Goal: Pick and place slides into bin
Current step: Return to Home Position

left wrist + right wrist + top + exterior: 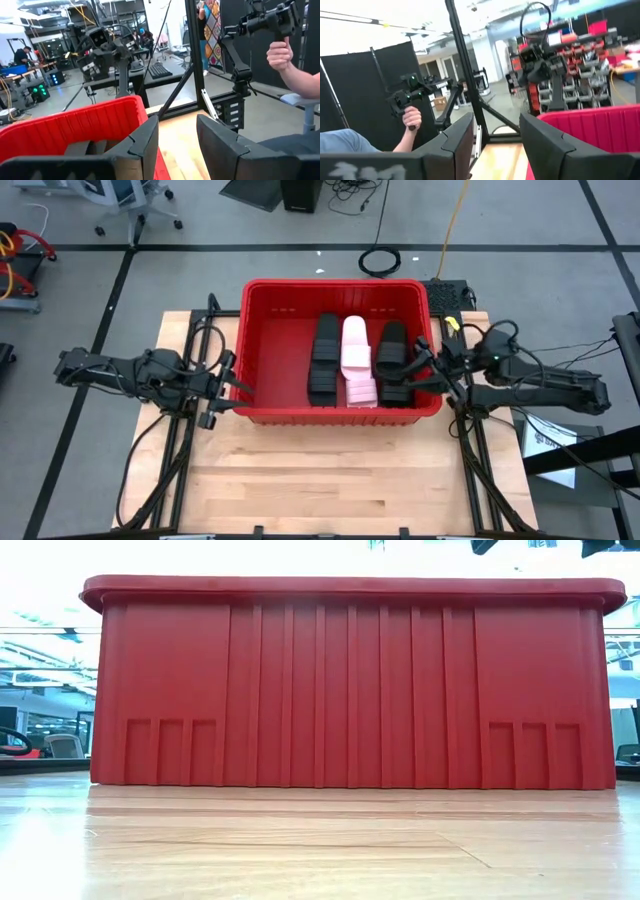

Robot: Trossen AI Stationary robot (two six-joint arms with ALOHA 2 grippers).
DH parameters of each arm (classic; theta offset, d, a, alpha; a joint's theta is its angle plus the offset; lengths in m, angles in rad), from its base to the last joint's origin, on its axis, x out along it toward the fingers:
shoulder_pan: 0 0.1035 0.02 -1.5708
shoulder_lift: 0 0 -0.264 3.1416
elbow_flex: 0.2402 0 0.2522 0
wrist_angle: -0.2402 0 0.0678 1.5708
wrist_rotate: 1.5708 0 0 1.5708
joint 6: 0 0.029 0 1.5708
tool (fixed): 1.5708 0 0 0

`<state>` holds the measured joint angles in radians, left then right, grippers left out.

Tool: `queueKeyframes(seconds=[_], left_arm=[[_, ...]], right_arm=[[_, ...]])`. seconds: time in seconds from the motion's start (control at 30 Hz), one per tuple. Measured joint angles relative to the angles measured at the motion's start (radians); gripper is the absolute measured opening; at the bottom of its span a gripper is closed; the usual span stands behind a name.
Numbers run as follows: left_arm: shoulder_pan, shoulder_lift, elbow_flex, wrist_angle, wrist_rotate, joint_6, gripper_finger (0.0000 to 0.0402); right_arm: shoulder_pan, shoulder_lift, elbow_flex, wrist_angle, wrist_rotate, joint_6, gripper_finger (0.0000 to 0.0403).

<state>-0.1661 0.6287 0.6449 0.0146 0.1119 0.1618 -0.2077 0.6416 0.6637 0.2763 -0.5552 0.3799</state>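
Observation:
The red bin (270,300) stands at the table's far middle; it fills the low view (350,690). Inside lie several slides side by side: black ones (325,360), a pale pink one (357,358) and black ones (392,360) at the right. My left gripper (232,385) is open and empty, at the bin's near left corner, above its rim (75,117). My right gripper (425,365) is open and empty at the bin's right wall, well above the rightmost black slides.
Bare wooden table (330,470) lies near of the bin. Black frame bars run along both table sides (180,450). A person's hand on a handle shows beyond the table in the left wrist view (280,52) and in the right wrist view (410,117).

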Motion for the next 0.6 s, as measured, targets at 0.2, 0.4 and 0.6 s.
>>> queueKeyframes(seconds=[0.2, 0.4, 0.6], left_arm=[[0.014, -0.014, -0.023, 0.008, -0.009, 0.014, 0.0141], [0.048, -0.051, -0.065, 0.072, -0.01, 0.017, 0.0141], [0.068, -0.118, -0.144, 0.215, -0.05, 0.001, 0.0141]], right_arm=[[0.0, -0.113, -0.049, 0.032, 0.0, -0.002, 0.0151], [0.0, -0.239, -0.14, 0.127, 0.002, -0.006, 0.0151], [0.0, -0.362, -0.232, 0.255, 0.004, 0.021, 0.0151]])
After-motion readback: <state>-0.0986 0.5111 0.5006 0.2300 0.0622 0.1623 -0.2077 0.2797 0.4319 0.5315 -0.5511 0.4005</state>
